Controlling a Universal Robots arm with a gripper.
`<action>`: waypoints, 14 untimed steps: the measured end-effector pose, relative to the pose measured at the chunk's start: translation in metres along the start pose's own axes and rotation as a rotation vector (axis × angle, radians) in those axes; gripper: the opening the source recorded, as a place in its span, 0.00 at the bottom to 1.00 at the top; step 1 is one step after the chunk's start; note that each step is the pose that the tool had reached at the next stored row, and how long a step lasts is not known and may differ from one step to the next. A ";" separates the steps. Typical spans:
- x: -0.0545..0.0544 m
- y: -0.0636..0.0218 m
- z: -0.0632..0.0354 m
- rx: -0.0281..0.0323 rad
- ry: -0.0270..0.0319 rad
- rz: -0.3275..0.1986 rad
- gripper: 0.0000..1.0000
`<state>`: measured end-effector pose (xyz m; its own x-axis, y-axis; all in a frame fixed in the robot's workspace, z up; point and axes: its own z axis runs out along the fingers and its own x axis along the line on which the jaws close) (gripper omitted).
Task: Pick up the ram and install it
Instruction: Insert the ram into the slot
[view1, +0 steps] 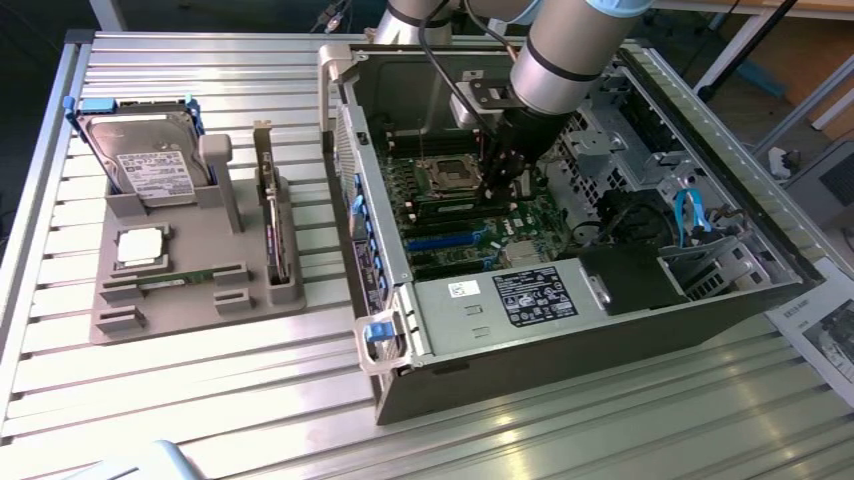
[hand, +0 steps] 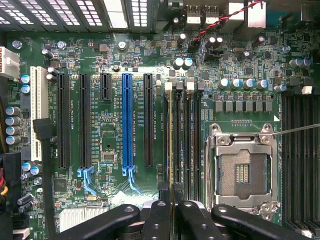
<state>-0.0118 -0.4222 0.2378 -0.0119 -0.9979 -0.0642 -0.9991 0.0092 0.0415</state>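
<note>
The ram (hand: 170, 140) shows edge-on as a thin pale strip between my fingertips, running along the memory slot nearest the blue expansion slot (hand: 127, 125). My gripper (hand: 172, 202) is shut on it, its black fingers (hand: 159, 215) close together. Whether the stick sits fully down in the slot I cannot tell. In the exterior view my gripper (view1: 501, 185) reaches down into the open computer case (view1: 534, 300), just above the motherboard (view1: 447, 225) and beside the processor socket (view1: 447, 172).
The open socket (hand: 242, 172) lies close beside the memory slots. At the exterior view's left a grey tray (view1: 254, 300) holds a hard drive (view1: 147, 160), a silver chip (view1: 140, 245), a slim green stick (view1: 176, 279) and an upright expansion card (view1: 274, 235). Blue cables (view1: 687, 215) sit inside the case.
</note>
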 end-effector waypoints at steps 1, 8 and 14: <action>0.000 0.0000 0.0000 0.0000 0.0001 0.000 0.12; 0.000 0.0000 0.0003 -0.0004 0.0003 -0.006 0.12; 0.000 -0.0001 0.0004 -0.0003 0.0004 -0.007 0.12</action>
<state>-0.0118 -0.4217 0.2374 -0.0049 -0.9979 -0.0641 -0.9991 0.0023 0.0414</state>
